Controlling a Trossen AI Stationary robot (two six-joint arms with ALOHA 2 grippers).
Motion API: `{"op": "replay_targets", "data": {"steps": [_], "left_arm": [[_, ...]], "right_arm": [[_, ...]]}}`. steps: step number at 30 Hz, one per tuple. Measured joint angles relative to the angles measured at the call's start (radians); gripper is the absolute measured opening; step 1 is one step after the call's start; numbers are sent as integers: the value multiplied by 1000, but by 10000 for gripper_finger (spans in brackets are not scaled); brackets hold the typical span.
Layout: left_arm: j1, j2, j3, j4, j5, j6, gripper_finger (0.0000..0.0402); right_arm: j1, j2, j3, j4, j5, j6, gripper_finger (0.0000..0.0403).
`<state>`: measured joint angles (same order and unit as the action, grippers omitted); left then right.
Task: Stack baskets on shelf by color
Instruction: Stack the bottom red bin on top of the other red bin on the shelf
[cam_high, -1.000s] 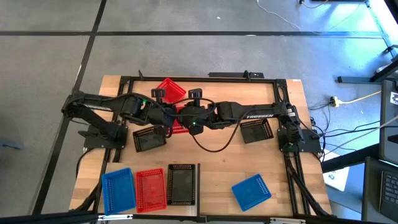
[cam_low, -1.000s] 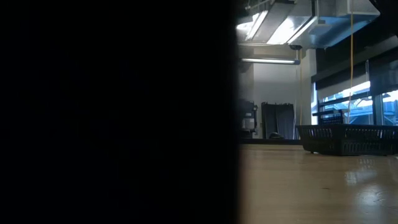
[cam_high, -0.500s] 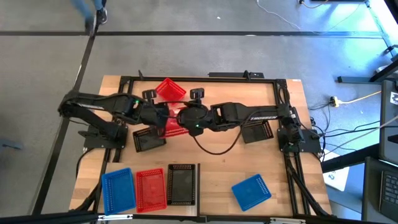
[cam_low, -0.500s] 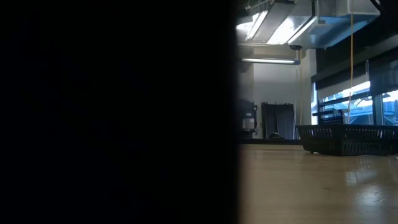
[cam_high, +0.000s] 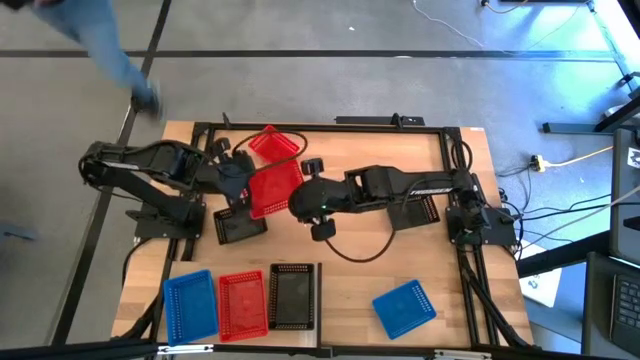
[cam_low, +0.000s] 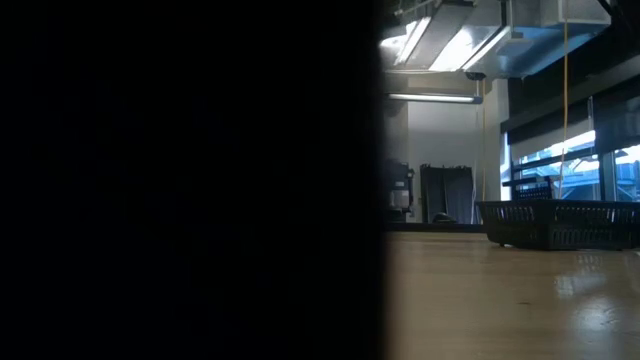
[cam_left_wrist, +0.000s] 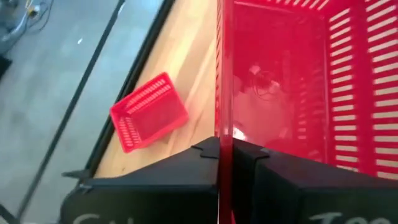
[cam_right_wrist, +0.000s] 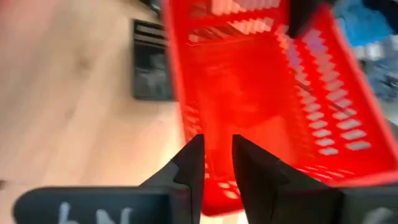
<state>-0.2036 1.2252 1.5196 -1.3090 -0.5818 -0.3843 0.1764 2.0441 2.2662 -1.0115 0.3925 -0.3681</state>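
A red basket (cam_high: 272, 190) is held up between my two arms over the middle of the table. My left gripper (cam_high: 243, 183) is shut on its left side. My right gripper (cam_high: 300, 203) is open at its right side, one finger on each side of the basket's edge (cam_right_wrist: 217, 186); whether it touches, I cannot tell. A second red basket (cam_high: 273, 143) lies on the table near the far edge and also shows in the left wrist view (cam_left_wrist: 148, 112). A blue (cam_high: 190, 305), a red (cam_high: 242, 303) and a black basket (cam_high: 293, 297) stand side by side on the shelf (cam_high: 319, 295). My left gripper pinches the top edge of one wall (cam_left_wrist: 222, 124) of the red basket between its two shut fingers, coming from the table's left. The wall runs on straight out from between the fingers. The basket is lifted clear of the table, and its open side shows in the left wrist view.
A black basket (cam_high: 238, 225) lies under my left arm, another (cam_high: 412, 210) under my right arm; the latter shows in the low view (cam_low: 555, 225). A blue basket (cam_high: 404, 307) lies near right. A person (cam_high: 100, 40) walks on the floor beyond the far left corner.
My left gripper has drawn back toward the table's left edge with the red basket, which now shows more fully from under the arms. My right gripper has moved a little toward the near edge and its wrist has turned. A person has walked by the far left corner.
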Motion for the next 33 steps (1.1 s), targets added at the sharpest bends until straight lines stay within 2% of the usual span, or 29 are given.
{"op": "replay_targets", "data": {"steps": [3,9,12,15,21,25,30,33], "left_arm": [[-1,-20,0,-2,21,-104,0],[-29,-65,-1,-22,158,-387,0],[-58,-104,0,-23,242,-509,0],[-95,-138,0,-25,333,-555,0],[-170,-209,2,-65,422,-490,0],[-179,-228,2,-132,430,-456,0],[-211,-226,1,-129,537,-215,0],[-227,-215,1,-95,567,-75,0]], "right_arm": [[6,0,0,-3,-61,-2,84],[43,0,1,-9,-67,-18,84],[63,0,6,-9,-44,-18,84],[78,0,8,-7,2,-15,84],[98,-4,13,-15,36,-32,84],[103,-5,30,7,44,-32,84],[111,-7,68,5,43,-29,84],[111,-7,90,6,43,-24,84]]}}
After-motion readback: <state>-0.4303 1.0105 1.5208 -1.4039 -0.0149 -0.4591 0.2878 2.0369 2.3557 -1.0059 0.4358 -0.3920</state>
